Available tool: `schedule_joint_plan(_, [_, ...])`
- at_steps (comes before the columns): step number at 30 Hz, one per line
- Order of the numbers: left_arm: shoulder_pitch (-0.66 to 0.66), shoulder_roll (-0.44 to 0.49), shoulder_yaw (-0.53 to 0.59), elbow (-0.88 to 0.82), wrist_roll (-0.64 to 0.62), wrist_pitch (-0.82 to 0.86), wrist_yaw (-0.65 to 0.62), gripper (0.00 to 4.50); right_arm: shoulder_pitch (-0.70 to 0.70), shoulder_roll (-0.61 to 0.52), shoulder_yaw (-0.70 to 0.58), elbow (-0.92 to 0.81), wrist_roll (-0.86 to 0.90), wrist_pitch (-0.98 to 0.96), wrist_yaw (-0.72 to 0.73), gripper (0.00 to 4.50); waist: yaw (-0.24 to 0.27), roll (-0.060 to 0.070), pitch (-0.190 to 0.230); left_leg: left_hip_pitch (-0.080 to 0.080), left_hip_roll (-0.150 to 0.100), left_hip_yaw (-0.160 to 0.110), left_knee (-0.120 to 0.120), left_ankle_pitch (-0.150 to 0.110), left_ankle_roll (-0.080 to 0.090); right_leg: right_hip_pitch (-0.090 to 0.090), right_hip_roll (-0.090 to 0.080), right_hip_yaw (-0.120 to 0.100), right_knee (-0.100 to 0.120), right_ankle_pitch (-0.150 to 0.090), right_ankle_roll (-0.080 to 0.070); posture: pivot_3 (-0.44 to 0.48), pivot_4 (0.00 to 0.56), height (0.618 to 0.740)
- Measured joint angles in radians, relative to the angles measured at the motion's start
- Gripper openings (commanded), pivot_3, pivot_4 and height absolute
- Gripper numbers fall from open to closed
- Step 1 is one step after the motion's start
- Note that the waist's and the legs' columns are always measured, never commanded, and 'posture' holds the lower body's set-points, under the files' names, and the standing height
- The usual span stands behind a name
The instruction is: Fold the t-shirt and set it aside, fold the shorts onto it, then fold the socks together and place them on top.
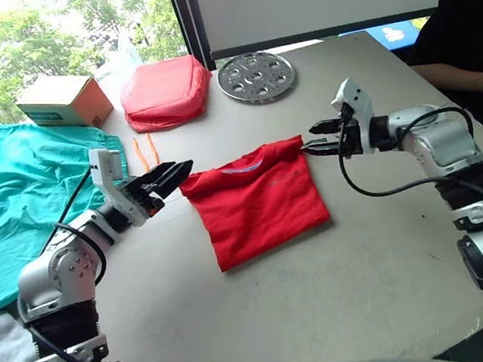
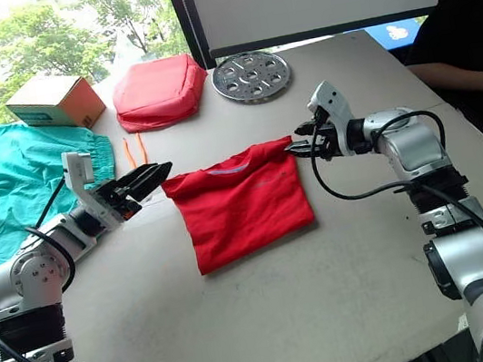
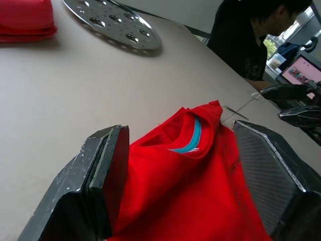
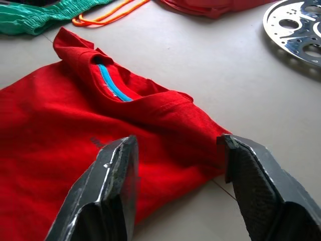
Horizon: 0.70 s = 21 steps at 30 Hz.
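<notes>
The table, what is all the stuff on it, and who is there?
T-shirt: one, bright red, folded, middle of the table.
Shorts: one pair, teal green, spread at the robot's left, orange drawstring beside them.
Socks: light grey, near left edge; count unclear.
Cushion pouch: one, salmon red, far side.
Cardboard box: one, tan with orange side, far left, next to the pouch.
Metal disc with holes: one, silver, right of the pouch.
Person: one, in black, sitting at the far right.
Left gripper: black, open, at the shirt's left top corner.
Right gripper: black, open, at the right top corner.
</notes>
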State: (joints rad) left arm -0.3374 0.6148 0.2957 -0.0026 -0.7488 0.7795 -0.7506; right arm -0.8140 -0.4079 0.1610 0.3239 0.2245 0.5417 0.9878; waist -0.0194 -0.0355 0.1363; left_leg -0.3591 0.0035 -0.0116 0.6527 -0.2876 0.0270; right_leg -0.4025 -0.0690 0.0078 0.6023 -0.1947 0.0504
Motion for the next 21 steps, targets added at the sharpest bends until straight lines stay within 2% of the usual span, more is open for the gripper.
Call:
schedule_joint_plan(2, [0.021,-0.007,-0.038,-0.022,0.015,0.0,0.001,1.96,-0.009,0.039,0.02,0.025,-0.015,-0.001,-0.022,0.33,0.001,0.0,0.0,0.0,-0.001,0.0,0.0,0.001,-0.001,0.0,0.001,0.0,0.001,0.0,0.0,0.0,0.15,0.74])
schedule_joint_plan(3, [0.037,-0.009,-0.069,-0.035,0.032,0.0,0.002,1.44,-0.028,0.072,0.025,0.071,-0.026,0.0,-0.046,0.0,0.001,0.0,0.0,0.0,-0.001,0.001,0.0,0.001,-0.001,0.0,0.001,0.001,0.001,0.0,0.0,0.0,0.15,0.74])
schedule_joint_plan(6, [0.07,-0.033,-0.142,-0.056,0.082,-0.003,0.027,0.06,-0.088,0.139,0.03,0.182,-0.049,0.001,-0.088,0.0,0.005,0.0,0.0,-0.002,-0.002,0.0,0.0,0.002,-0.003,-0.002,0.001,0.001,0.001,0.0,0.0,0.0,0.15,0.74])
schedule_joint_plan(12, [0.021,-0.114,-0.146,0.02,0.163,-0.044,0.141,0.06,-0.191,0.25,0.028,0.39,-0.09,-0.047,-0.162,0.0,0.006,0.0,0.0,-0.003,-0.002,-0.002,0.0,0.004,-0.006,-0.002,0.001,-0.001,0.001,0.0,0.0,0.0,0.15,0.74])
schedule_joint_plan(15, [0.01,-0.126,-0.15,0.058,0.208,-0.053,0.17,0.06,-0.226,0.288,0.025,0.569,-0.142,-0.161,-0.274,0.0,0.004,0.0,0.0,-0.003,-0.004,-0.001,-0.001,0.004,-0.006,-0.002,0.001,-0.001,0.001,0.0,0.0,0.0,0.15,0.74])
schedule_joint_plan(19, [0.01,-0.125,-0.153,0.063,0.237,-0.074,0.164,0.06,-0.234,0.297,-0.015,0.709,-0.174,-0.336,-0.409,0.0,0.003,0.001,0.0,-0.003,-0.005,-0.002,-0.001,0.004,-0.006,-0.002,0.001,-0.001,0.001,0.0,0.0,0.0,0.15,0.74])
schedule_joint_plan(21, [0.01,-0.126,-0.149,0.071,0.239,-0.081,0.162,0.06,-0.234,0.289,-0.033,0.729,-0.178,-0.419,-0.426,0.0,-0.001,0.001,0.0,-0.002,-0.005,-0.002,-0.001,0.004,-0.006,-0.002,0.001,-0.001,0.001,0.0,0.0,0.0,0.15,0.74])
